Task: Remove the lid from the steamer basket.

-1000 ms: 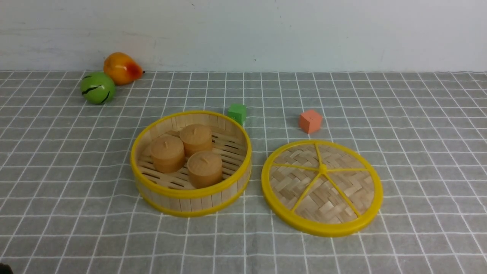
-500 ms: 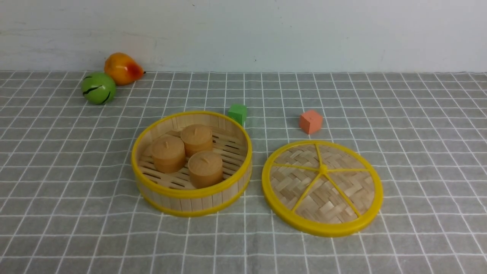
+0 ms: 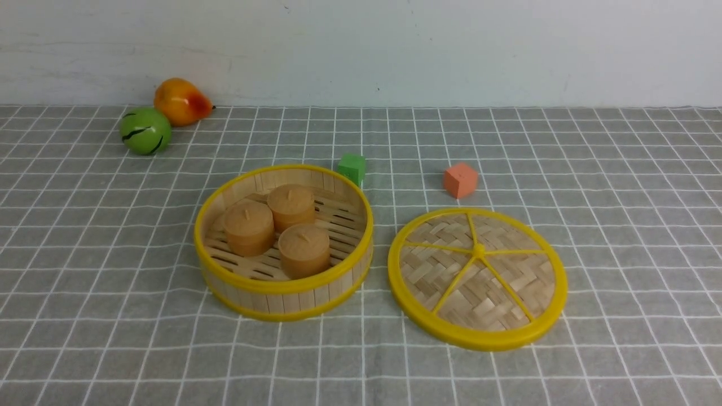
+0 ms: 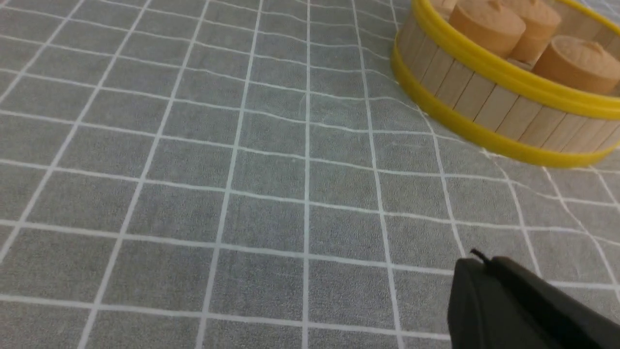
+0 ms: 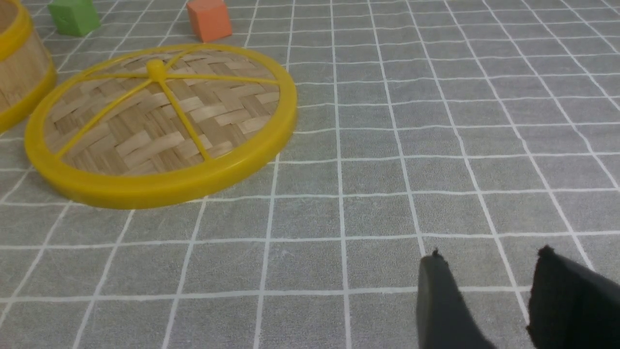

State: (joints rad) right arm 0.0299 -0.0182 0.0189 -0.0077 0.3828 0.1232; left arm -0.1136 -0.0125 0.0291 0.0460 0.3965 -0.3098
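The steamer basket (image 3: pixel 282 296) stands open left of centre on the checked cloth, with three tan buns (image 3: pixel 248 227) inside. The lid (image 3: pixel 478 279) lies flat on the cloth just right of the basket, apart from it. Neither gripper shows in the front view. In the left wrist view my left gripper (image 4: pixel 477 259) is shut and empty above bare cloth, a short way from the basket (image 4: pixel 484 97). In the right wrist view my right gripper (image 5: pixel 490 254) is open and empty above bare cloth, away from the lid (image 5: pixel 160 121); the basket's edge (image 5: pixel 19 63) shows beyond it.
A green cube (image 3: pixel 352 168) sits just behind the basket and an orange cube (image 3: pixel 460 180) just behind the lid. A green round fruit (image 3: pixel 145 130) and an orange fruit (image 3: pixel 181 101) lie at the far left by the wall.
A dark bit at the bottom left corner of the front view a second ago has gone out of frame. The basket, lid and cubes have not moved.
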